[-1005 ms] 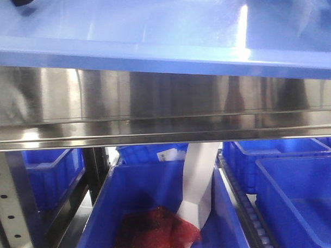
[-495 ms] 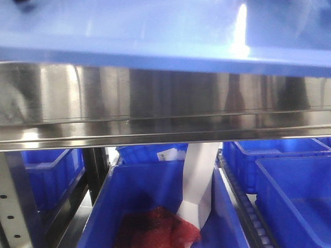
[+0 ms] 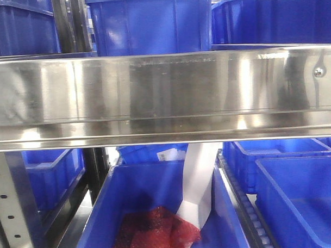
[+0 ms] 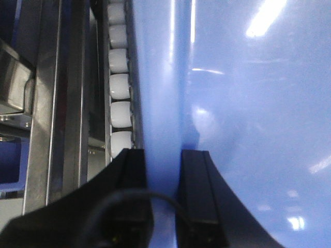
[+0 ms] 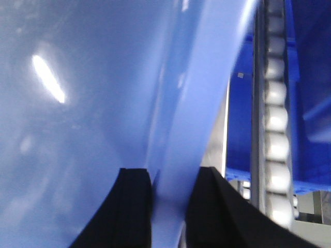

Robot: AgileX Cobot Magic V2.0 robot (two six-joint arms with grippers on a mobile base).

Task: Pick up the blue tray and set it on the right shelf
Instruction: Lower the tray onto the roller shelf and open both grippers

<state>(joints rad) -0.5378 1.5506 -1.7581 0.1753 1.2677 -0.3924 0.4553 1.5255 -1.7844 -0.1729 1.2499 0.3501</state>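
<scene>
It looked like a warehouse or stockroom: a stainless steel rack [image 3: 164, 97] carried rows of deep blue plastic bins [image 3: 151, 26], and white roller tracks [image 4: 120, 88] ran along its shelves.

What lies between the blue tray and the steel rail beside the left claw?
A row of white rollers lies between the blue tray and the steel rail, shown in the left wrist view. The left claw grips the tray's rim.

Light-blue tray [image 4: 248, 103], silver shelf [image 3: 164, 91], dark-blue bins [image 3: 151, 26]
</scene>
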